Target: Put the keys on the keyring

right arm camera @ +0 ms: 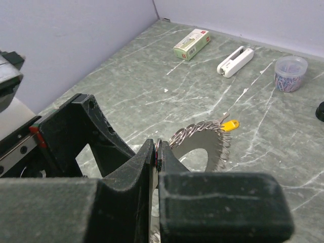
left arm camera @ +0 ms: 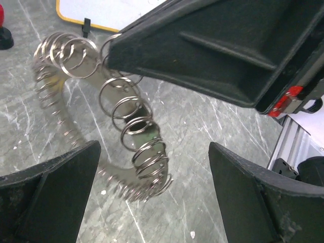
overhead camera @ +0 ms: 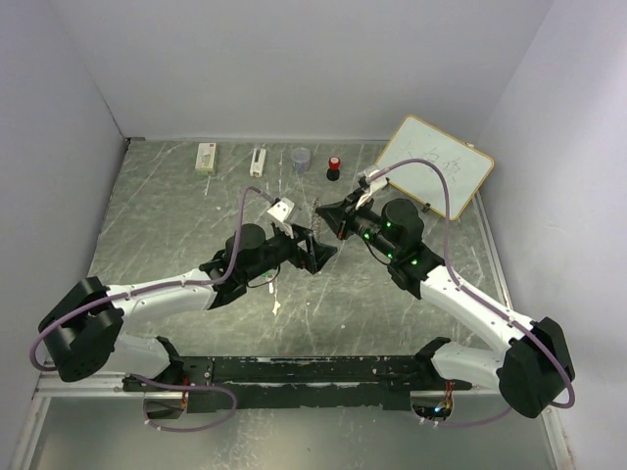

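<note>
My right gripper [right arm camera: 158,147] is shut on the rim of the keyring [right arm camera: 202,144], a flat silver ring with a coiled, chain-like edge, and holds it above the table. The yellow-headed key [right arm camera: 230,124] hangs at the ring's far edge. The green-headed key does not show clearly. In the left wrist view the keyring [left arm camera: 131,126] hangs from the right gripper's black finger [left arm camera: 202,45]. My left gripper [left arm camera: 153,147] is open, and the ring's lower coils sit between its spread fingers without touching them. In the top view the left gripper [overhead camera: 321,257] and the right gripper [overhead camera: 328,220] meet at mid-table.
Along the back wall lie a small box [overhead camera: 206,158], a white stapler [overhead camera: 258,162], a grey cup [overhead camera: 301,159] and a red-capped black knob [overhead camera: 334,168]. A whiteboard [overhead camera: 436,162] lies at the back right. A small pale item [overhead camera: 277,306] lies near the left arm.
</note>
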Robot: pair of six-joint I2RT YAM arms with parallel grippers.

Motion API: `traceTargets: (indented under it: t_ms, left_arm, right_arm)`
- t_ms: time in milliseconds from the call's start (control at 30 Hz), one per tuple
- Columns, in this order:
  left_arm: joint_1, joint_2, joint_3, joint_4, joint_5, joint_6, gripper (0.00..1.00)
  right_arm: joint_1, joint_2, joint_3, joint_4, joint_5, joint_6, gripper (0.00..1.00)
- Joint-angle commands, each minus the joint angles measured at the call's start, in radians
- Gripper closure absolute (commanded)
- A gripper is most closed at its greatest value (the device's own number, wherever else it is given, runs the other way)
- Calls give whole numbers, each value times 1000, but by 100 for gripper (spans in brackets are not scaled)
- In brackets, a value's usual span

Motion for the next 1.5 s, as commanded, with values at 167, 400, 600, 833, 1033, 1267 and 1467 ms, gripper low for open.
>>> traceTargets:
  t_ms: [167, 400, 600, 833, 1033, 1267, 1467]
  left_arm:
    - [-98, 13, 84, 25, -252, 107, 0]
    - [-106, 21, 83, 19, -325, 119, 17]
    - [-106, 17, 67, 36, -330, 140, 47]
    - [-106, -4, 57, 14, -332, 170, 88]
    - [-107, -41, 43, -12, -353, 200, 93]
    - [-106, -105, 4, -63, -354, 285, 93]
    - [-105, -211, -70, -59, -310, 395, 93]
  right_arm:
    - [-2, 4, 30, 57, -38, 55, 100]
    - [-3, -20, 15, 51, -46, 71, 100]
    - [-3, -38, 13, 29, -42, 70, 100]
    - [-3, -43, 22, -5, -23, 72, 100]
    - [-2, -47, 23, -27, -6, 79, 100]
    - [-3, -113, 39, -97, 109, 63, 40]
    - [-4, -163, 40, -144, 202, 28, 34]
